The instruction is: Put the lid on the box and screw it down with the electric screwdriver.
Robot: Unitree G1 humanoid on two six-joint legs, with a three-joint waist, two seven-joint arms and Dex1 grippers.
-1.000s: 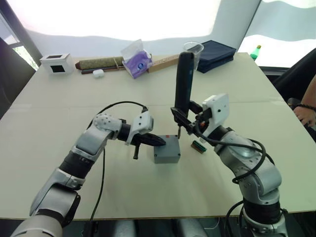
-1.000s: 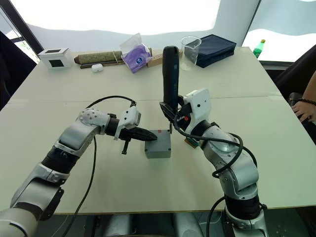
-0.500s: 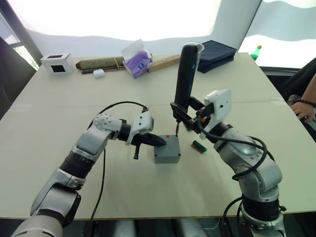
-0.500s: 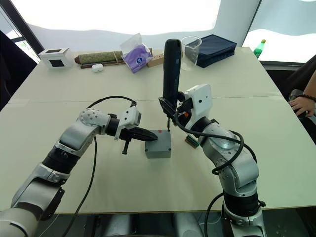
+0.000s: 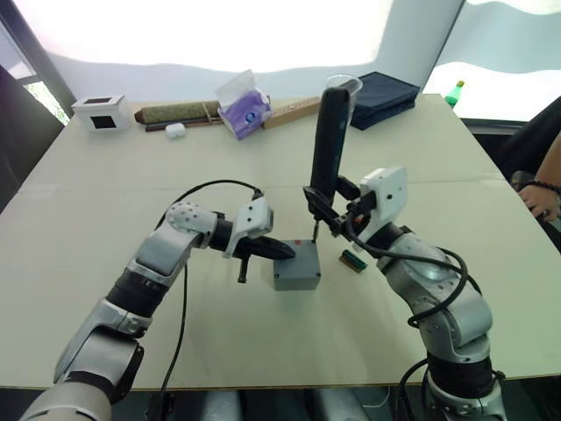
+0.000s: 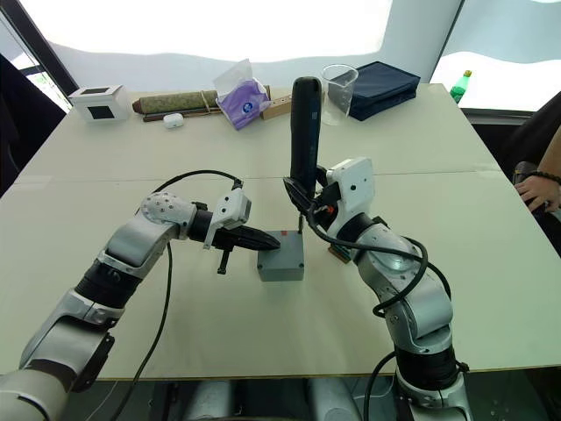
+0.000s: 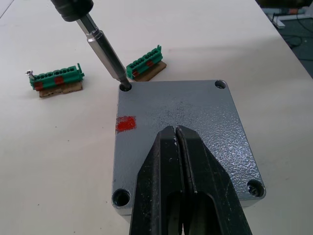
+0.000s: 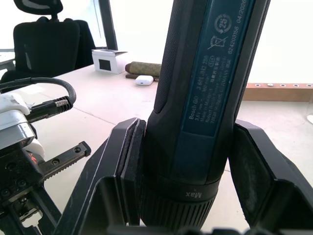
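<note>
The grey box [image 5: 295, 267] stands mid-table with the lid [image 7: 181, 107] on top of it; the lid bears a red mark and has recessed holes at its corners. My left gripper [image 5: 285, 251] is shut, and its fingertips [image 7: 175, 131] lie over the lid's top. My right gripper [image 5: 329, 206] is shut on the electric screwdriver [image 5: 329, 140], a long black cylinder held nearly upright. The screwdriver's metal bit [image 7: 105, 54] reaches down into one corner hole of the lid.
Two green terminal blocks [image 7: 145, 63] [image 7: 56, 81] lie just to the right of the box. Along the far edge are a white box with a black window [image 5: 98, 111], a tissue pack [image 5: 243, 107], a clear cup [image 5: 346, 88] and a navy case [image 5: 381, 95]. A person's hand [image 5: 539, 197] is at the right edge.
My right gripper lifted the screwdriver slightly, then lowered it again toward the corner hole. The left gripper and the box stayed put.
</note>
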